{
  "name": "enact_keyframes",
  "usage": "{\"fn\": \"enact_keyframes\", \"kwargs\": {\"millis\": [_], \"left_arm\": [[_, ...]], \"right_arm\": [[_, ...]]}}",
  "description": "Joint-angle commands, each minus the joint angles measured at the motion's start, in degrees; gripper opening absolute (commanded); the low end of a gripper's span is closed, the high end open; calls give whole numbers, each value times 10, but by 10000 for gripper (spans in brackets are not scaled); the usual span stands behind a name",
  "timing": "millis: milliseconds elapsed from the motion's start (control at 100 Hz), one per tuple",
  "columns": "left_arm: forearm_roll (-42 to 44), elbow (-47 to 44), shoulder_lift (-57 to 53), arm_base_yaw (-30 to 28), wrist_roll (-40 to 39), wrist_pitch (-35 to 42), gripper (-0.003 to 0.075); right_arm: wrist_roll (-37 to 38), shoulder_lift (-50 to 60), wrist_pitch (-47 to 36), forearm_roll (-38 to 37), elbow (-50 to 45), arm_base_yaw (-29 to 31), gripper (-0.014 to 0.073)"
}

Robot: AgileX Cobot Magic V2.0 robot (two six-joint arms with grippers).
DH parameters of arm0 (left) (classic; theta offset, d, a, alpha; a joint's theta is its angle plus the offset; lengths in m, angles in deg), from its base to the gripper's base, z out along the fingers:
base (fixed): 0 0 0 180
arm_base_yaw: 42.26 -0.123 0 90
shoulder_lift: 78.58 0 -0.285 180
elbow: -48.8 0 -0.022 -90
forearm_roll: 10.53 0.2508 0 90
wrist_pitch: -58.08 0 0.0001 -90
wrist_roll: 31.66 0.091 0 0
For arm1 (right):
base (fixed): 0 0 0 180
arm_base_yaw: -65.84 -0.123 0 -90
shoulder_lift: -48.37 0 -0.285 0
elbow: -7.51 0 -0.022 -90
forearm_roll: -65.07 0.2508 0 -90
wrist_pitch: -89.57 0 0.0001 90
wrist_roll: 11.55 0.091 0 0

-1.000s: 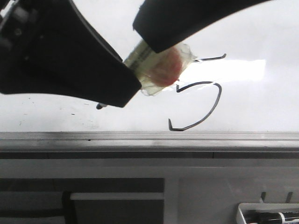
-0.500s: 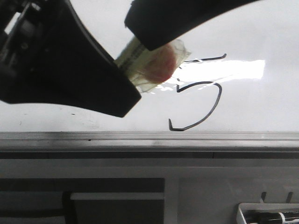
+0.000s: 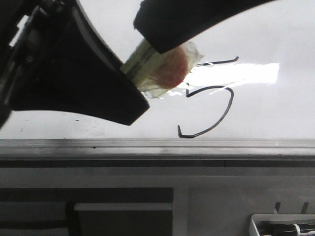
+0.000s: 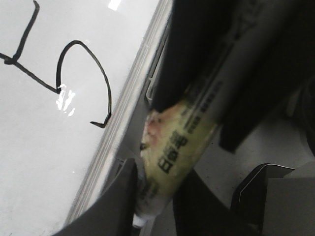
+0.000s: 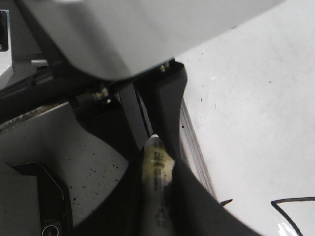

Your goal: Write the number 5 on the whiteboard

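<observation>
While hidden frontally, number 5 (image 4: 59, 73) stem visible

The number 5 (image 3: 211, 105) is a thin black line with a round belly. It sits on the shiny whiteboard (image 3: 275, 113), near the bottom edge.

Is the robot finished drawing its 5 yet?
Nearly, it seems. The number 5 already shows on the whiteboard: a top bar, a stem seen from the left wrist, and a curved belly ending in a small hook. The left gripper holds the marker by the board's edge rail. Perhaps only putting the marker away is left.
</observation>
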Motion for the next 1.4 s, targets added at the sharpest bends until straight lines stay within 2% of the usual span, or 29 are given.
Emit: {"fn": "enact_keyframes", "kwargs": {"millis": [0,60,180,230,270,380,480,550,670,770,990,1270,1390], "left_arm": [[-60,21,-9,-4,-38,82,-20],[-74,21,-9,-4,-38,82,-20],[-93,21,-7,-7,-48,91,-20],[-101,21,-7,-12,-66,99,-20],[-110,20,-6,-18,-85,106,-20],[-110,7,-5,-41,-138,139,-20],[-112,-16,-5,-69,-176,185,-20],[-125,-32,0,-89,-196,215,-21],[-140,-39,23,-108,-196,252,-21],[-143,-39,55,-109,-196,286,-20],[-208,-37,108,-109,-196,347,-20],[-218,-37,135,-109,-196,350,-20],[-250,-37,135,-109,-196,351,-20]], "right_arm": [[-3,7,-30,26,16,-4,34],[-3,7,-31,25,16,-1,151],[-2,13,-31,25,17,13,453],[3,24,-34,25,17,22,519],[7,35,-35,25,17,30,533],[7,78,-47,25,17,57,496],[7,117,-60,25,17,87,400],[7,143,-61,25,17,110,276],[7,172,-49,25,17,146,-68],[9,179,-38,29,17,161,-61],[33,179,-7,32,17,161,-61],[34,179,1,50,17,161,-61],[34,179,1,52,17,161,-61]]}}
